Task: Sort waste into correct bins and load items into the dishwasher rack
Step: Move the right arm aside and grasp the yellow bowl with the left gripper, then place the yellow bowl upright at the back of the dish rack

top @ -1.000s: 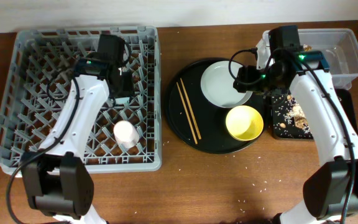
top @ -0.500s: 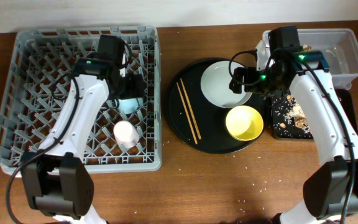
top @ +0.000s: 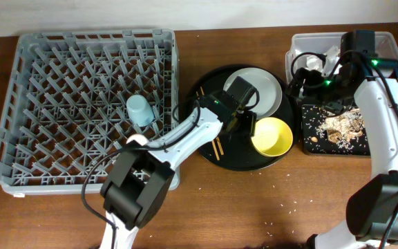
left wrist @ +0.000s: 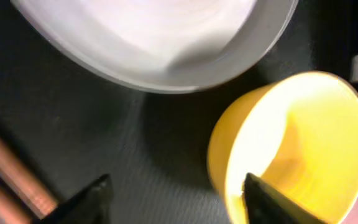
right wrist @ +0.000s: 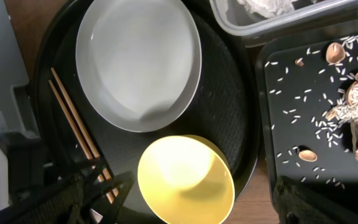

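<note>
My left gripper is open at the yellow bowl on the round black tray. In the left wrist view its jaws straddle the bowl's near rim, one finger over the inside. The white plate lies just behind and the chopsticks to the left. The light-blue cup sits in the grey rack. My right gripper is open and empty, high by the clear tub holding napkins. The pink cup and foil wrapper are out of sight.
The shallow black tray with brown scraps and rice lies in front of the tub. The round black tray sits between rack and bins. My left arm crosses the rack's front right corner. Crumbs dot the table in front.
My left arm has left the light-blue cup in the rack and swung right to the yellow bowl. My right arm has drawn back from the plate toward the tub.
</note>
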Controlling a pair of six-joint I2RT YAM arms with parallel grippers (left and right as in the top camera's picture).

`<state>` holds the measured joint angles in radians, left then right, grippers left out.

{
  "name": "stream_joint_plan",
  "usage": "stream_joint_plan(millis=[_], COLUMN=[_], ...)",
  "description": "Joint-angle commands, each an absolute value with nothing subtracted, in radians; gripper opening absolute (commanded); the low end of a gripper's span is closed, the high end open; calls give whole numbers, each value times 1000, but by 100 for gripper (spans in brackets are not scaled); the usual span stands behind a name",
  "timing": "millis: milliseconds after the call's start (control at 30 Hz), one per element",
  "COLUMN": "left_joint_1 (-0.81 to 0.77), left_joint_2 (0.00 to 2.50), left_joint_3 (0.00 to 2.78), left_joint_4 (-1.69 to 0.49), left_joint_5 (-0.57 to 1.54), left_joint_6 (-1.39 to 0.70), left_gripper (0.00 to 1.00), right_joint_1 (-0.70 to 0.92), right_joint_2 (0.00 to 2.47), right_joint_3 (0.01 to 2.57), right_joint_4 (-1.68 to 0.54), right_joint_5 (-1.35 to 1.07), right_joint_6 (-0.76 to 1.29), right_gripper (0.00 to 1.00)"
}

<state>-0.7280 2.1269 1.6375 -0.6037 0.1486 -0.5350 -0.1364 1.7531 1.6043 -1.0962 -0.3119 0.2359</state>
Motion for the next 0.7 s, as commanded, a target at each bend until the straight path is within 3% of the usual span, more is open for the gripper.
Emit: stream_joint_plan(millis=[0,67,300,400,500,667], left_joint_1=[-751,-784,-780,-715,-611,-426], left_joint_2=[2177,2207,2205,2147,2039,1983], left_joint_3=[1650,1650,1653,1738,1870,1855], left_joint_4=[-560,-544,-539,-686,-900,-692], left_joint_5=[207,206,187,143,-223,-815], left_joint_6=[-553,-553,-553,-490,-447,-317], left_gripper=[59,57,1,1,1,1], right_joint_1=[-138,-138,-138,-138,-138,-138], right_joint_2=[1723,1723,1723,1723,1723,1723], right_joint_3=[1611,1611,1611,1611,1611,1611], right_joint_4=[-1098,-1098,-1097,-1097,-1097,-1097], right_joint_5=[-298,-299,-299,-299,-299,-299], right_joint_6=[241,241,241,241,241,241], right_gripper=[98,98,99,99,98,99])
